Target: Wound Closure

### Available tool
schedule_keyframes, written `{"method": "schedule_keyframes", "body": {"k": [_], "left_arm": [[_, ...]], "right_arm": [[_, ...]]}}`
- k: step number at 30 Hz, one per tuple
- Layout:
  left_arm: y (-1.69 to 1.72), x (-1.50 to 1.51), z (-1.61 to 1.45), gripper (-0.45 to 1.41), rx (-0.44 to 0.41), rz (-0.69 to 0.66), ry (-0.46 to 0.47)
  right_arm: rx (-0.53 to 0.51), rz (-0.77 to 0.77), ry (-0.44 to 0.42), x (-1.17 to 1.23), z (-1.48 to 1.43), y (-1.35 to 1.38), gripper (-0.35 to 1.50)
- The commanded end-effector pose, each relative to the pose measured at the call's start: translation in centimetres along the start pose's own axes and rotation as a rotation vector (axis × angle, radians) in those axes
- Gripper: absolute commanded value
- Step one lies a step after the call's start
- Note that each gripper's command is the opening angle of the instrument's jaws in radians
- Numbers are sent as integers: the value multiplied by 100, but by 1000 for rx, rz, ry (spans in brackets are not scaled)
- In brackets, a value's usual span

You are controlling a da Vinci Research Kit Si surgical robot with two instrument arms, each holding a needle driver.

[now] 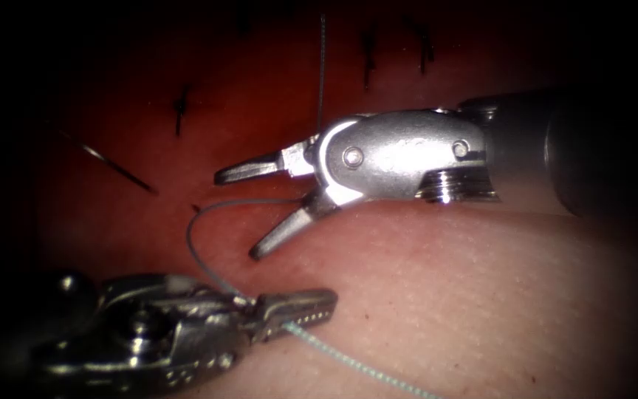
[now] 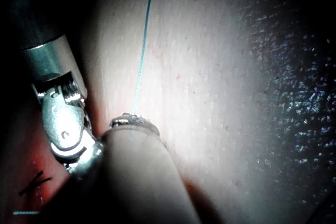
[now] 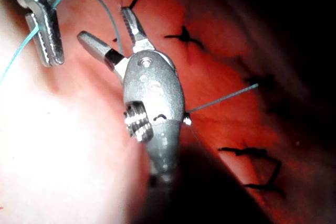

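My right tool (image 1: 236,216) comes in from the right over the red part of the tissue (image 1: 481,295). Its jaws stand open, and the thread (image 1: 199,255) arcs through the gap between them without being gripped. The same open jaws (image 3: 105,24) straddle the thread in the right wrist view. My left tool (image 1: 297,307) lies low at the near left, shut on the thread; a pale teal length (image 1: 363,366) trails off to the right. Its tip (image 2: 134,121) meets the thread (image 2: 142,51). A thin dark needle (image 1: 116,166) lies on the tissue at the left, held by neither tool.
Dark stitches (image 1: 180,107) (image 1: 369,52) (image 1: 424,48) cross the closed cut along the far side. A straight strand (image 1: 321,66) runs up from behind the right tool. The stitches (image 3: 185,38) (image 3: 247,153) sit beside the right tool's wrist. The right tool's wrist (image 2: 63,124) is close to my left tool.
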Motion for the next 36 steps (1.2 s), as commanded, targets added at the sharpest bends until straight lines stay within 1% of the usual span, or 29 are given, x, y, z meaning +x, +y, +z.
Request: {"method": "schedule_keyframes", "body": {"k": [1, 5, 9, 11, 12, 13, 17, 20, 22, 24, 25, 27, 29, 30, 32, 35, 36], "left_arm": [[-3, 0, 7, -45, 2, 2, 0], [-3, 0, 7, -45, 2, 1, 0], [-2, 0, 5, -45, -1, 8, -3], [-2, 0, 5, -45, -4, 9, -6], [-2, 0, 4, -45, -4, 9, -6], [-1, 0, 4, -45, -5, 9, -6], [-1, -1, 3, -45, -8, 10, -8], [-1, -2, 2, -45, -9, 9, -8], [-1, -3, 2, -45, -9, 8, -17], [-1, -4, 2, -45, -9, 9, -20], [0, -6, 1, -45, -10, 9, -29], [1, -8, 0, -45, -11, 9, -32], [3, -16, -5, -45, -14, 7, -51], [3, -16, -5, -45, -14, 7, -51], [5, -25, -8, -45, -18, 4, -75], [6, -33, -10, -45, -24, 2, -87], [6, -37, -11, -35, -25, 0, -98]], "right_arm": [[-2, -6, 1, 0, 13, 9, 61], [-10, -5, -5, 4, 21, 12, 61], [-19, -7, -6, 11, 40, 17, 61], [-20, -7, -6, 12, 43, 18, 59], [-8, -9, 4, 13, 49, 20, -5], [3, -11, 10, 13, 50, 20, -35], [1, -16, 9, 13, 50, 23, -35], [-11, -2, 3, 8, 44, 27, -35], [-47, 18, -17, -1, 34, 32, -35], [-57, 26, -22, -3, 31, 34, -35], [-85, 33, -22, -8, 21, 38, -35], [-93, 36, -25, -10, 17, 40, -35], [-109, 45, -17, -12, 2, 42, -35], [-109, 45, -17, -12, 2, 42, -35], [-123, 50, -12, -10, -10, 41, -35], [-128, 52, -11, -9, -13, 40, -35], [-130, 52, -12, -9, -14, 39, -35]]}}
